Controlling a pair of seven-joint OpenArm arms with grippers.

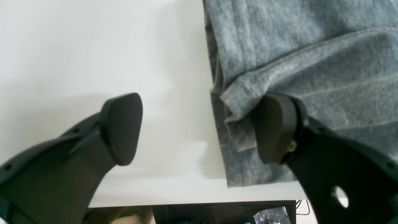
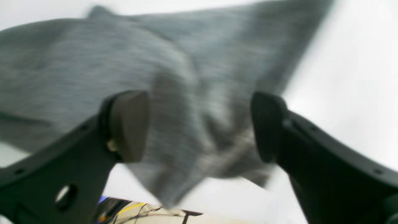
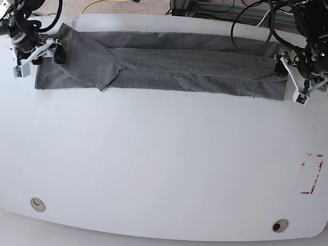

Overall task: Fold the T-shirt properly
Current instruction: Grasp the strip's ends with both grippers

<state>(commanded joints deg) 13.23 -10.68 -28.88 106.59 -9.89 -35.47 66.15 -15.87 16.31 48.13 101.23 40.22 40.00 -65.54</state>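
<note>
Left wrist: left gripper (image 1: 199, 127) is gaping, one pad (image 1: 273, 130) touching T-shirt (image 1: 311, 62) hem corner, nothing pinched.

Right wrist: right gripper (image 2: 199, 126) is spread, blurred cloth between pads, ungrasped.

Base: you are seeing T-shirt lying as long narrow band along table (image 3: 161, 173) far edge. Lengthwise fold looks done; crosswise folds remaining.

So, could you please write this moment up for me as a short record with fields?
garment: T-shirt, grey, lying as a long folded band across the far side of the table
left gripper: open, one finger over the shirt's end, the other over bare table
right gripper: open, straddling bunched cloth at the other end; view blurred
grasp: neither shut on cloth
table marks: red marking near one edge
</note>
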